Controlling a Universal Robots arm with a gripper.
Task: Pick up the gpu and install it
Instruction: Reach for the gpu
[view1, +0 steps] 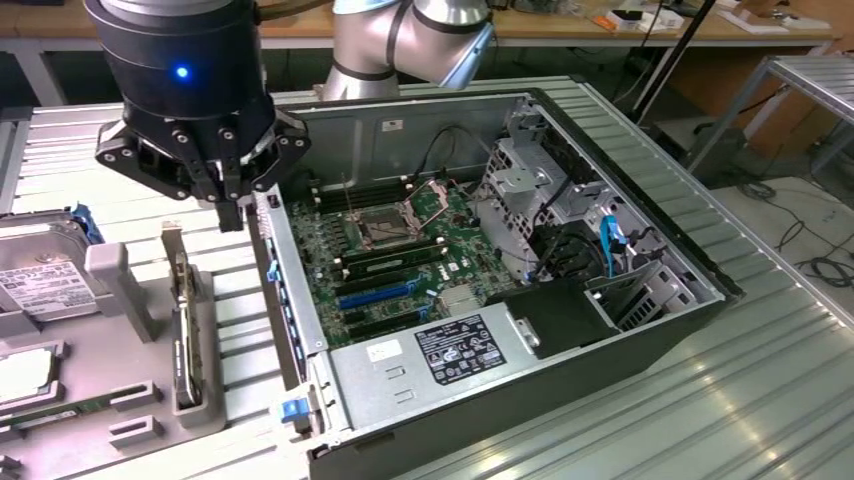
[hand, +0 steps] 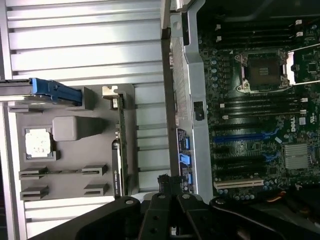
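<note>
The gpu (view1: 182, 300) (hand: 120, 145) stands on its long edge in a groove of a grey holder tray (view1: 127, 270) (hand: 70, 160). The tray sits outside the computer case (view1: 400, 125), just beyond the case's rear wall on the exterior view's left. The card's silver bracket end is the end farther from the case's power supply. Standing upright, the thin card probably offers its top edge to a pinch from above, which it would not do lying flat. It is untouched and has not yet been lifted.

The gripper (view1: 230, 222) (hand: 166, 181) hangs pointing down with its fingers pressed together and nothing between them. It is over the strip of table between the tray and the case's rear wall, near the card's bracket end but apart from it. It is closer to the gpu than to anything inside the case.

The case lies on its side with the open face up, so the motherboard (view1: 447, 260) (hand: 260, 125) faces the arm. The blue expansion slots (view1: 374, 295) (hand: 245, 136) run away from the rear wall and look unoccupied. That suits a card lowered straight in with its bracket against the wall.

Farther from the case than the gpu, the tray also holds a hard drive (view1: 40, 285) in its own recess. Each part appears to have a fixed, separate place.
</note>
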